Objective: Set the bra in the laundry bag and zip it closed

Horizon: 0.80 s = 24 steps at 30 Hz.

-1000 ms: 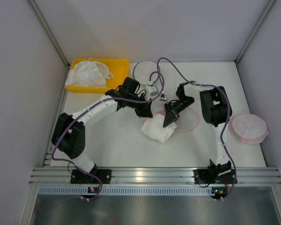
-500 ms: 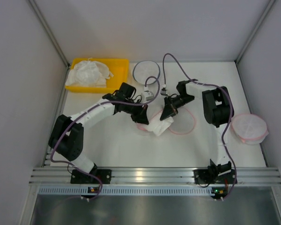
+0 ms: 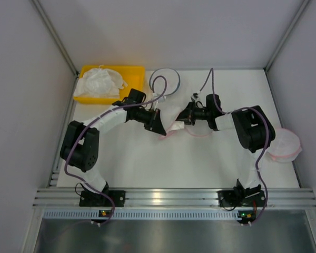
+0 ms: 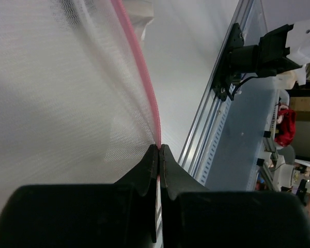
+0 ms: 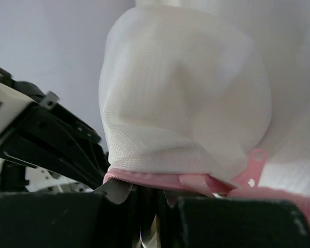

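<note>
The laundry bag [image 3: 171, 122], white mesh with a pink rim, hangs stretched between my two grippers above the middle of the table. My left gripper [image 3: 158, 124] is shut on the pink rim [image 4: 144, 77], with mesh [image 4: 57, 103] filling the left half of the left wrist view. My right gripper [image 3: 183, 118] is shut on the pink rim from the other side. In the right wrist view the bag [image 5: 186, 93] bulges round above my right gripper [image 5: 144, 190], and the pink zip pull [image 5: 254, 165] hangs at the right. The bra does not show apart from this bulging white fabric.
A yellow bin [image 3: 134, 74] with white fabric stands at the far left. A round white bag with a dark rim [image 3: 164, 80] lies at the back centre. Another pink-rimmed round bag [image 3: 284, 145] lies at the right edge, partly behind the right arm.
My right gripper moved up and toward the far side of the table, while my left gripper stayed about in place, with the bag still above the table's middle. The right forearm swung over to the right.
</note>
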Tool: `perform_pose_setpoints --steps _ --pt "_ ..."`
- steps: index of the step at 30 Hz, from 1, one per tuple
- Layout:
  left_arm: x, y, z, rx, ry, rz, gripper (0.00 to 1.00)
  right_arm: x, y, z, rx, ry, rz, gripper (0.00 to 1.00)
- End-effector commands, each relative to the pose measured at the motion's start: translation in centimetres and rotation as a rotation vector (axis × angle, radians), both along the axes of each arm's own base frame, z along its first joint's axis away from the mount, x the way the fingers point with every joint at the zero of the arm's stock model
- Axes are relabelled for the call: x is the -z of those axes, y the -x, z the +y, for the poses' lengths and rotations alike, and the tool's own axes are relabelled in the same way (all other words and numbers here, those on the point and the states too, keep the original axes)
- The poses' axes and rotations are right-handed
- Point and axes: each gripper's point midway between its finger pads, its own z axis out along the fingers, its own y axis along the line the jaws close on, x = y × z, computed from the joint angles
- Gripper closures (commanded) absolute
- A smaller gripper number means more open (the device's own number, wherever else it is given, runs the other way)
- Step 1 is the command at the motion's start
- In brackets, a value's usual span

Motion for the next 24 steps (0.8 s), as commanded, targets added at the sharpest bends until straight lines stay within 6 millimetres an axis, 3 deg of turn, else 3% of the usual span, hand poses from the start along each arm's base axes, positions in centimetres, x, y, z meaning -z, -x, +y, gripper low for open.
perform_pose_setpoints --steps 1,6,9,10,11,14,20,24 --pt "-1.9 -0.2 -0.9 -0.017 0.096 0.104 1.00 -6.3 -3.2 1.9 0.198 -0.217 -0.041 1.00" --pt "-1.8 0.0 -1.0 -0.040 0.129 0.220 1.00 -4.2 -4.3 3.1 0.350 -0.129 0.018 1.00" --pt "-1.9 0.1 -1.2 -0.049 0.142 0.277 1.00 -3.3 -5.1 4.8 0.386 -0.094 0.008 1.00" --pt "-2.1 0.2 -1.3 -0.042 0.156 0.304 1.00 -3.9 -5.7 5.6 0.385 -0.099 -0.013 1.00" --pt "-1.9 0.3 -1.4 -0.052 0.155 0.338 1.00 -2.5 -5.7 6.5 0.393 -0.067 -0.006 1.00" --pt "-1.9 0.8 -1.3 -0.050 0.165 0.376 1.00 -1.1 -5.8 8.4 0.388 -0.014 -0.041 1.00" --pt "-2.9 1.4 -0.7 -0.057 0.184 0.425 1.00 4.5 -5.8 10.1 0.379 0.137 -0.053 1.00" --pt "-3.5 1.4 0.3 -0.080 0.198 0.427 1.00 5.2 -4.7 10.3 0.327 0.186 -0.090 1.00"
